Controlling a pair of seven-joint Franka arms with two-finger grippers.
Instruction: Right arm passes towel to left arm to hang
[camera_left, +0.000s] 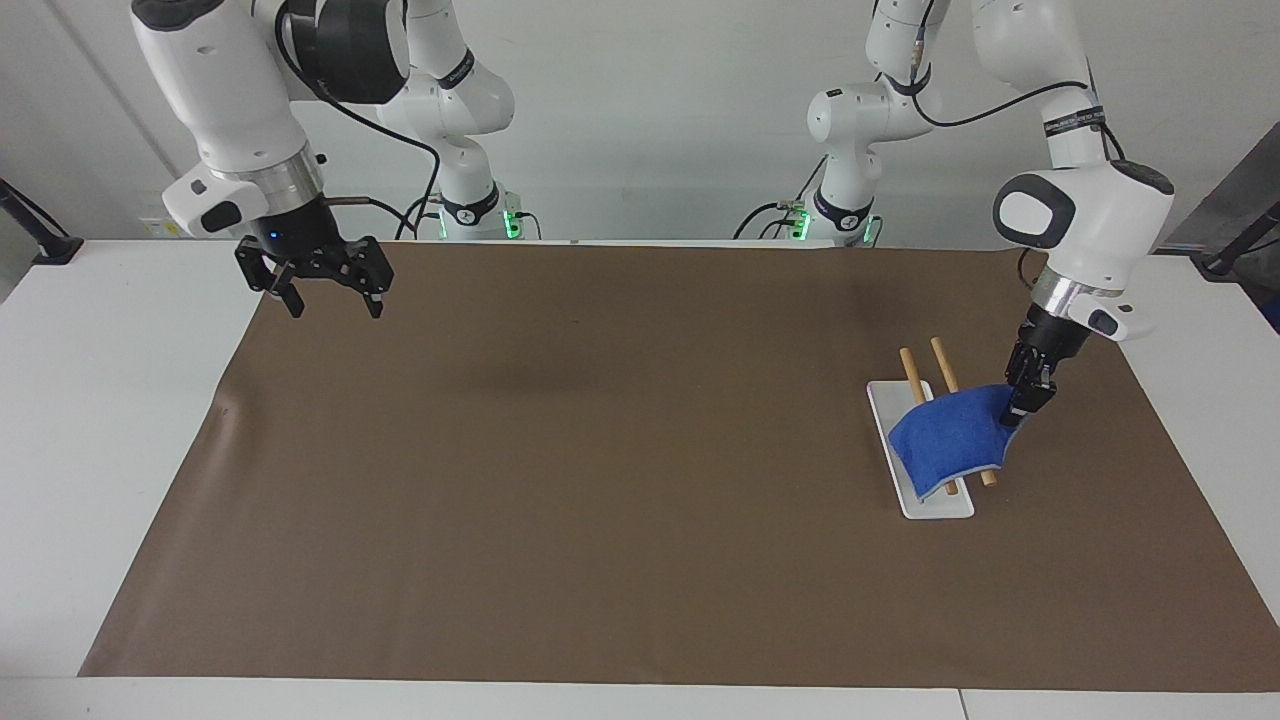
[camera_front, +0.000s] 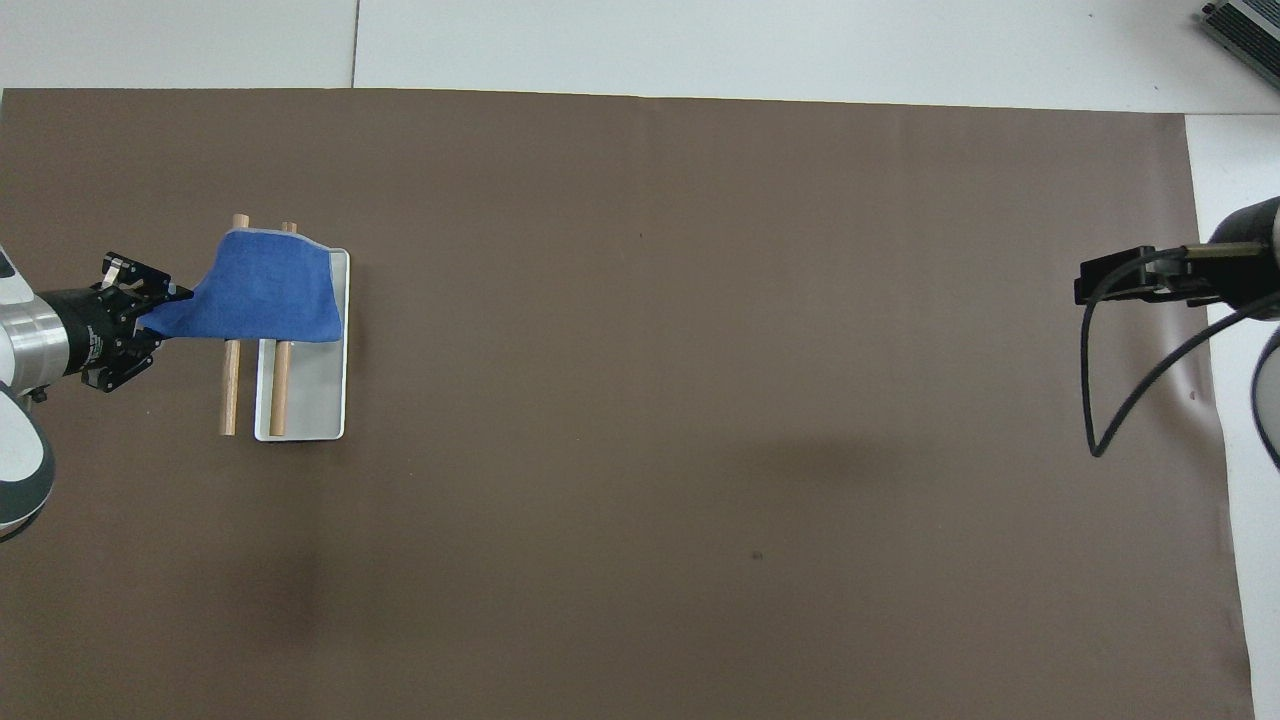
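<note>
The blue towel (camera_left: 948, 440) lies draped over the two wooden bars (camera_left: 912, 372) of a small rack with a white base (camera_left: 942, 506), toward the left arm's end of the table. My left gripper (camera_left: 1022, 408) is opening to let go of one corner of the towel, low beside the rack. In the overhead view the towel (camera_front: 268, 290) covers the bars' (camera_front: 230, 390) ends farther from the robots, with the left gripper (camera_front: 150, 315) at its corner. My right gripper (camera_left: 335, 306) is open and empty, raised over the mat's edge at the right arm's end; it also shows in the overhead view (camera_front: 1090, 285).
A brown mat (camera_left: 640, 500) covers most of the white table (camera_left: 110, 420). The rack's base (camera_front: 310, 400) is bare at its end nearer the robots. A black cable (camera_front: 1100, 400) loops down from the right wrist.
</note>
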